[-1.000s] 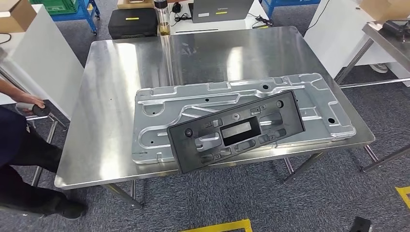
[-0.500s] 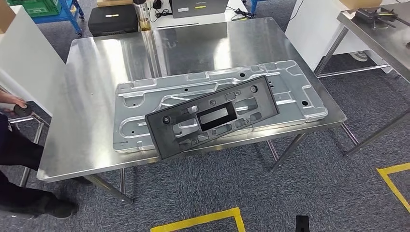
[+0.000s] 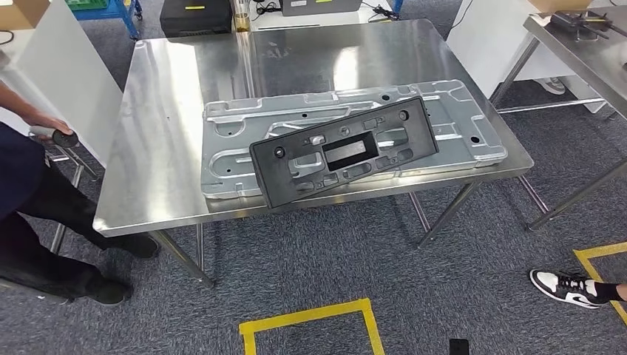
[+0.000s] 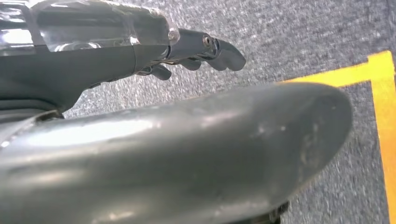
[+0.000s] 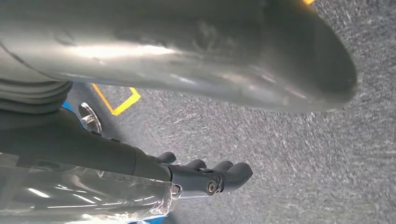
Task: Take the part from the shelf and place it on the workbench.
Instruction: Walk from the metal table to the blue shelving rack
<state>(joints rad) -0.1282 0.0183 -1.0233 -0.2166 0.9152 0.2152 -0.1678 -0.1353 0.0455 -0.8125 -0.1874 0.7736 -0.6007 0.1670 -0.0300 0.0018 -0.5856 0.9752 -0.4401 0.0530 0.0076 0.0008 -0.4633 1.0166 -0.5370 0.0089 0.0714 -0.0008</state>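
A black plastic panel [image 3: 344,151] with several cut-outs lies slanted on top of a large silver stamped metal plate [image 3: 236,126]. Both rest on the steel workbench [image 3: 166,111], near its front edge. My left hand [image 4: 177,140] hangs above grey carpet, its fingers [image 4: 219,49] apart and holding nothing. My right hand [image 5: 163,51] also hangs over the carpet, its dark fingers [image 5: 224,175] loosely spread and empty. Both hands are well away from the workbench.
A person [image 3: 29,185] stands at the workbench's left end, with a dark round object [image 3: 63,138] under one hand. Someone's shoe [image 3: 566,287] is on the floor at the right. Yellow tape [image 3: 310,322] marks the carpet in front. Another steel table [image 3: 584,44] stands far right.
The whole picture has shifted, so the camera has moved; the workbench now sits higher and farther off. A shoe has come into view at the right. The panel and plate lie as before.
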